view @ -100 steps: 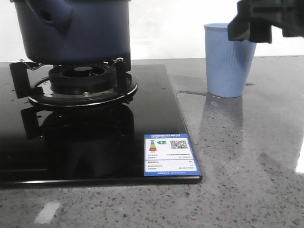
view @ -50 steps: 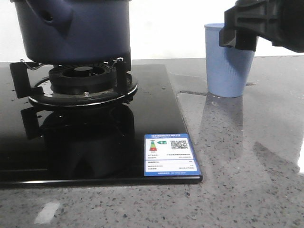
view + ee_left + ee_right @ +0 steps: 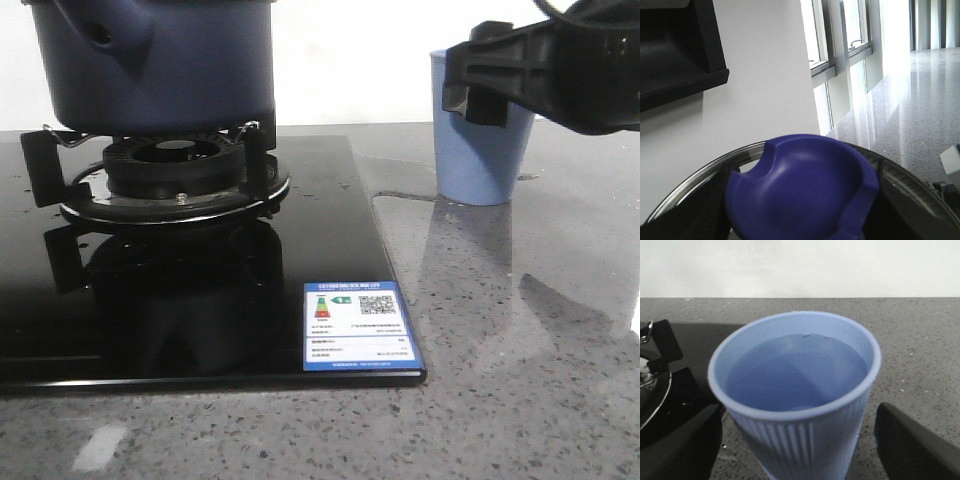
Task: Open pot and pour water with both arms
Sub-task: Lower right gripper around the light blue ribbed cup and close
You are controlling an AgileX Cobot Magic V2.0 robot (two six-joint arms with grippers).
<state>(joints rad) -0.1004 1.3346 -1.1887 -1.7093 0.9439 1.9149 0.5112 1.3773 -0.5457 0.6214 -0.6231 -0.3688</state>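
Note:
The navy pot [image 3: 150, 60] stands on the burner at the far left; its top is cut off by the front view's edge. A light blue ribbed cup [image 3: 480, 160] stands on the counter to the right, and clear water [image 3: 795, 370] fills it to near the rim. My right gripper [image 3: 472, 88] is open around the cup [image 3: 800, 440], one dark finger [image 3: 680, 440] on each side with gaps. In the left wrist view my left gripper [image 3: 800, 220] is shut on the blue knob [image 3: 800, 190] of a glass lid [image 3: 695, 180], held up against the wall and windows.
A black glass hob [image 3: 200, 320] carries the burner and pot support [image 3: 170, 175]. A blue and white label [image 3: 358, 326] sits at its front right corner. The grey speckled counter [image 3: 520, 350] runs to the right, with water drops near the cup.
My right gripper has moved left and slightly down, coming across the cup's upper part in the front view. The pot and cup have not moved.

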